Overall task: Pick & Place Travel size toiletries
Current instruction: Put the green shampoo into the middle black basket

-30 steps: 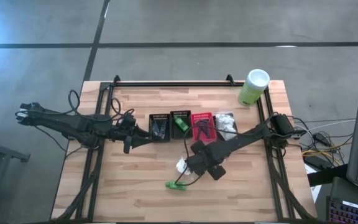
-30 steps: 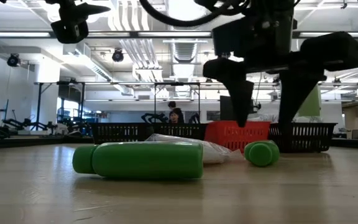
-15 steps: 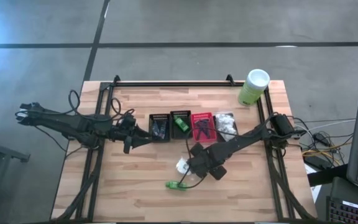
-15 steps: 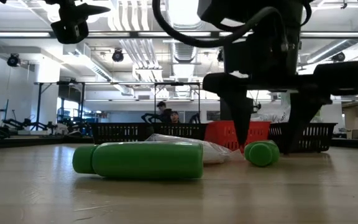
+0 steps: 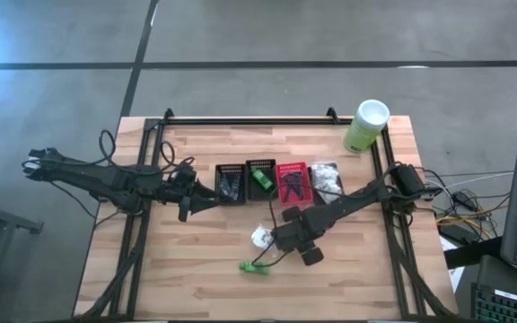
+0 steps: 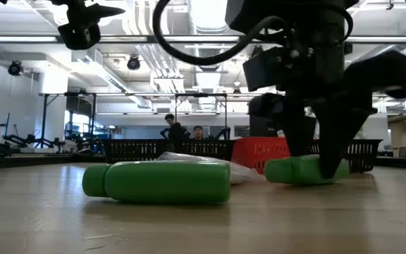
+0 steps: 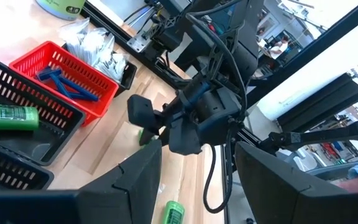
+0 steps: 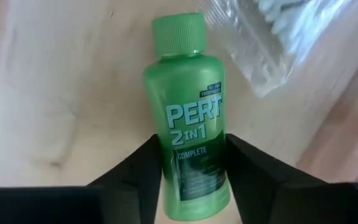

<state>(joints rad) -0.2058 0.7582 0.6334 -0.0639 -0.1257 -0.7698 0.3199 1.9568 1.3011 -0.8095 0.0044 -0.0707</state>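
Observation:
A green bottle (image 8: 190, 112) marked PERT lies on the wood with its cap pointing away from my right gripper (image 8: 193, 163), whose fingers flank its body. From above, the gripper (image 5: 287, 239) hides this bottle. A second green bottle (image 5: 255, 267) lies on its side nearer the table's near edge. A white crinkly packet (image 5: 261, 236) rests flat beside the gripper. My left gripper (image 7: 197, 186) hovers open by the black baskets (image 5: 206, 199), touching nothing. My right gripper has the green bottle by the lower half of its body (image 8: 166, 163), one finger (image 8: 143, 171) on each side. The fingers come from above, pointing down, and straddle the bottle across its length. The bottle (image 6: 305, 170) lies on its side on the table.
Four small mesh baskets stand in a row mid-table: one black (image 5: 232, 182), one black with a green bottle (image 5: 260, 175), a red one with blue razors (image 5: 292, 182), and one with white packets (image 5: 326, 178). A pale-green canister (image 5: 366, 126) stands at the far right corner.
My right gripper has come down toward the table and turned about its upright axis, and its fingers now stand at the sides of the farther green bottle. In the low view that bottle has swung from end-on to side-on. The nearer bottle has stayed put, but the packet has shifted slightly.

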